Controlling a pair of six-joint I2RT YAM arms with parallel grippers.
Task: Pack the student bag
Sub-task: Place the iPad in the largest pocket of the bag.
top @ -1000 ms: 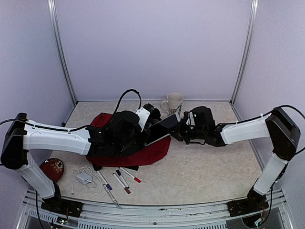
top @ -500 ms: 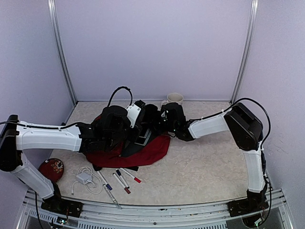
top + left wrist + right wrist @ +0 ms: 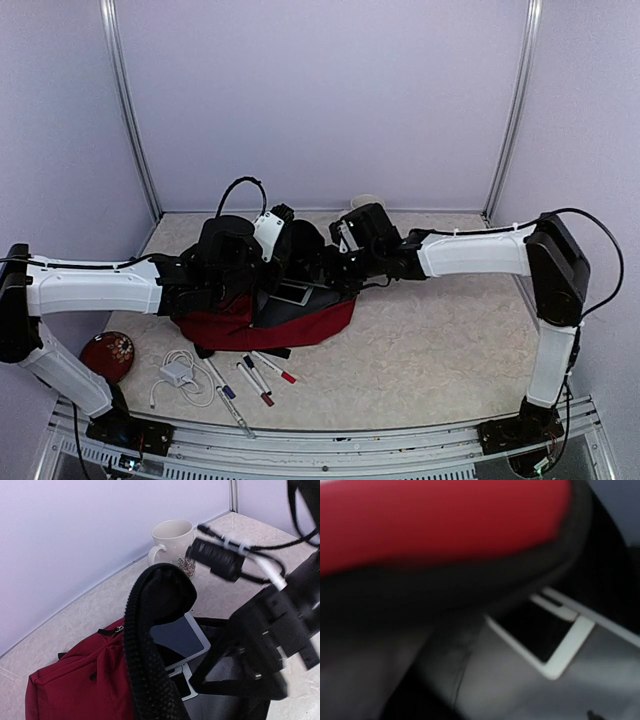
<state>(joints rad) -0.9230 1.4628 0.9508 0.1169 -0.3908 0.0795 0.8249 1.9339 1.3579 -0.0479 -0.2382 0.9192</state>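
Observation:
The student bag (image 3: 300, 322), dark red with dark lining, lies mid-table with its mouth open to the right. My left gripper (image 3: 288, 232) is shut on its black padded edge (image 3: 150, 645) and holds it up. Two white-framed tablets (image 3: 295, 293) lie stacked on the lining (image 3: 182, 640). My right gripper (image 3: 338, 262) reaches into the mouth and stands open, off the tablets. In the right wrist view a tablet corner (image 3: 545, 635) shows under the red fabric (image 3: 445, 520); no fingers show there.
A cream mug (image 3: 172, 540) stands behind the bag by the back wall. Several markers (image 3: 255, 375), a white charger with cable (image 3: 178, 372) and a round red case (image 3: 108, 352) lie in front of the bag on the left.
The right arm carried a tablet leftward into the bag's mouth and let go of it; it now lies on the other tablet. The left gripper raised the bag's edge a little.

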